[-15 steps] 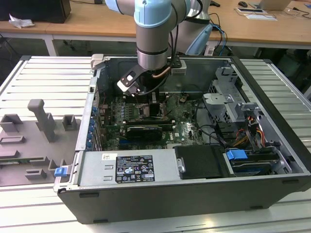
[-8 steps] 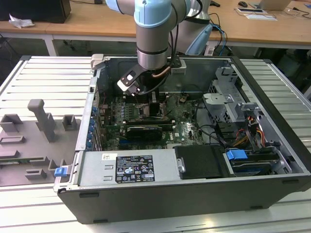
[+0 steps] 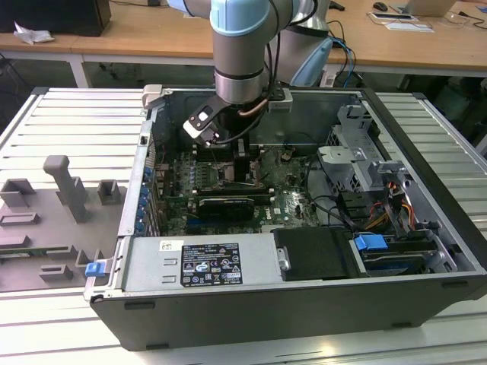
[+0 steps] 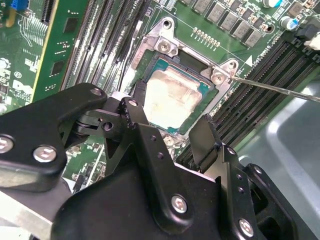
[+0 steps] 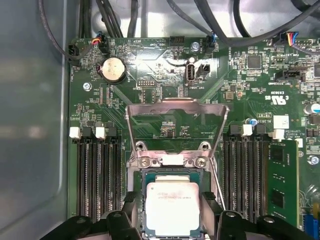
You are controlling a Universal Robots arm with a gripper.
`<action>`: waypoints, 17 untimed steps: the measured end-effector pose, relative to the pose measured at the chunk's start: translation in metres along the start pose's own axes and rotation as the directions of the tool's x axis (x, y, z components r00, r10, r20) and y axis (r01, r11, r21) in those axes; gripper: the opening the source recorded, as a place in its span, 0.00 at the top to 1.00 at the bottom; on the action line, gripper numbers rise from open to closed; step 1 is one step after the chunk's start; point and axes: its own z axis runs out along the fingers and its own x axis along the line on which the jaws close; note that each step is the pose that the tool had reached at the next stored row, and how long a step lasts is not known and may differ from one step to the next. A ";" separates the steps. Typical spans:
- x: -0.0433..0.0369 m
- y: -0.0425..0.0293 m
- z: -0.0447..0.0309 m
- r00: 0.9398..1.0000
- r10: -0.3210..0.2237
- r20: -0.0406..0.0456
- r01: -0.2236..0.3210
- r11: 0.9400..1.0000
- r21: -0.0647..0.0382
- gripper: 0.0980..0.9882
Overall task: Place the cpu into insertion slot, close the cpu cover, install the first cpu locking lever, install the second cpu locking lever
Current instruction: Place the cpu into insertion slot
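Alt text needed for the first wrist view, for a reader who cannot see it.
The cpu lies seated in the insertion slot on a green circuit board, with the open gripper straddling it. The cpu cover stands raised on its hinge, not yet closed, and black memory slots run along both sides of the slot.

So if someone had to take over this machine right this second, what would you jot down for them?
State of the claw: open, one finger on either side of the cpu, gripping nothing.
The cpu lies flat in the insertion slot.
The cpu cover is swung up on its hinge, open.
Done: cpu placed in the slot.
Not yet done: the cover is not closed and neither locking lever is installed. One thin lever rod stands free beside the slot.
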 end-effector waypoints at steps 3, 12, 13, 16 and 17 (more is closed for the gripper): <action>0.0001 0.0003 -0.0047 1.000 0.000 0.001 0.000 1.000 0.000 0.42; 0.0003 0.0012 -0.0200 1.000 -0.001 0.011 0.001 1.000 0.000 0.65; 0.0003 0.0013 -0.0205 1.000 -0.001 0.012 0.001 1.000 0.000 0.65; 0.0004 0.0014 -0.0221 1.000 -0.001 0.016 0.001 1.000 0.000 0.85; 0.0004 0.0014 -0.0227 1.000 -0.001 0.018 0.001 1.000 0.000 0.85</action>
